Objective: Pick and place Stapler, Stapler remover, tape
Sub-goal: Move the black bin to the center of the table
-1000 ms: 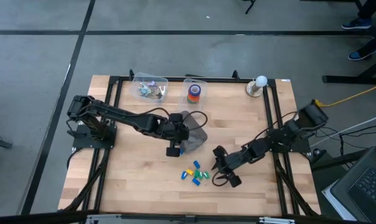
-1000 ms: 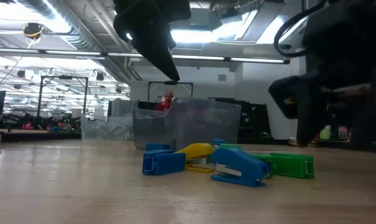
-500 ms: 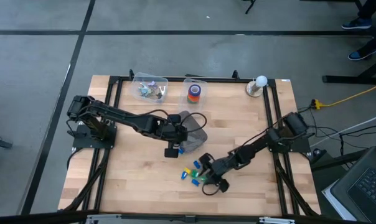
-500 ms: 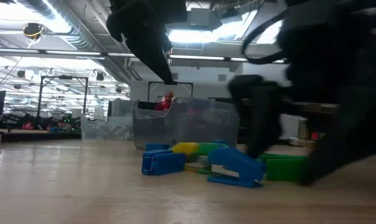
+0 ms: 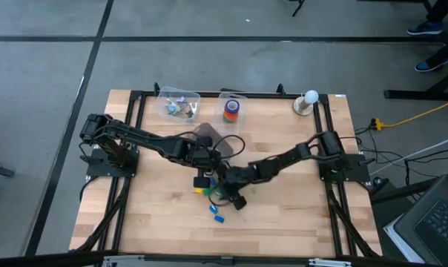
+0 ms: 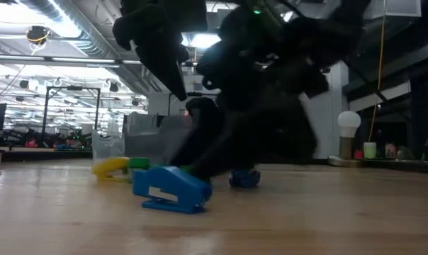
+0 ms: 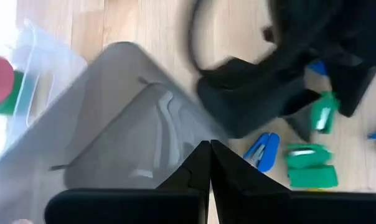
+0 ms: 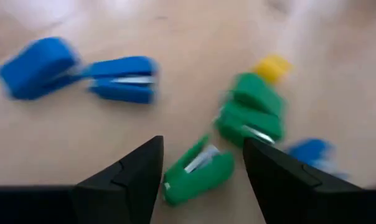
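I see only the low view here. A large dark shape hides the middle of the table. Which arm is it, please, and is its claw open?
Observer: It is the right arm. Its right claw is open, with one finger on either side of a small green plastic stapler.
Operator: And the left claw?
Observer: The left claw is shut on the rim of a smoky grey plastic bin.
Operator: Where is the tape?
Observer: The stacked red, orange and green tape rolls stand in a clear tub near the table's back edge.
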### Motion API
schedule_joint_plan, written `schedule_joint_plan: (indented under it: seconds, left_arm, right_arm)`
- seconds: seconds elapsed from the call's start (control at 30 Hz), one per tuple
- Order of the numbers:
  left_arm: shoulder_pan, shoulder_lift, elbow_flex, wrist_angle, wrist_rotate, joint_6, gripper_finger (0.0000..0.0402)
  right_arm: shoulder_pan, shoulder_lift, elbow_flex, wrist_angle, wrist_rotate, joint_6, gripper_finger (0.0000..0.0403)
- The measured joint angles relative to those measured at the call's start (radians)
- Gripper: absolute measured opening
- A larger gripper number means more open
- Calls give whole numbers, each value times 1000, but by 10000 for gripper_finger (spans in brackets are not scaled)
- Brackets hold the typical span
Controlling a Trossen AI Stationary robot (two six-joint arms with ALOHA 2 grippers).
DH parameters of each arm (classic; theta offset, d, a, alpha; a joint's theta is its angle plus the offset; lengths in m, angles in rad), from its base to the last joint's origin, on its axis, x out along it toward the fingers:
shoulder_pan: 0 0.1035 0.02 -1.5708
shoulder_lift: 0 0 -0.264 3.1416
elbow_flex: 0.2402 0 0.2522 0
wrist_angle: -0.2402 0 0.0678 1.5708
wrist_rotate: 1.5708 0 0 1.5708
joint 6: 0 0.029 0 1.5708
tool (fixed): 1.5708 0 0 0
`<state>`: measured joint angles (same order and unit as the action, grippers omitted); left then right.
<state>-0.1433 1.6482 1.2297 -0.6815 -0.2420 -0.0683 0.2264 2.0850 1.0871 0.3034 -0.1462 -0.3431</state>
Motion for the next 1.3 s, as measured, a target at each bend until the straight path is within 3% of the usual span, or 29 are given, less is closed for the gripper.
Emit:
schedule_joint_plan:
  seconds: [0.2,0.5,0.83,1.0,1.3]
  left_arm:
    - [0,0,0,-11,-1,-11,2]
    - [0,-2,0,-22,-29,0,2]
    - [-53,-26,2,-119,145,-7,2]
    - [-92,-31,2,-167,114,16,5]
    - [-93,-31,1,-204,41,80,5]
  right_arm:
    - [0,-69,102,-333,21,-71,225]
    - [0,-192,117,-588,25,-90,225]
    - [-16,-372,117,-898,-98,-5,225]
    - [-17,-539,-26,-842,-115,97,225]
    - [21,-968,-393,-578,-5,423,225]
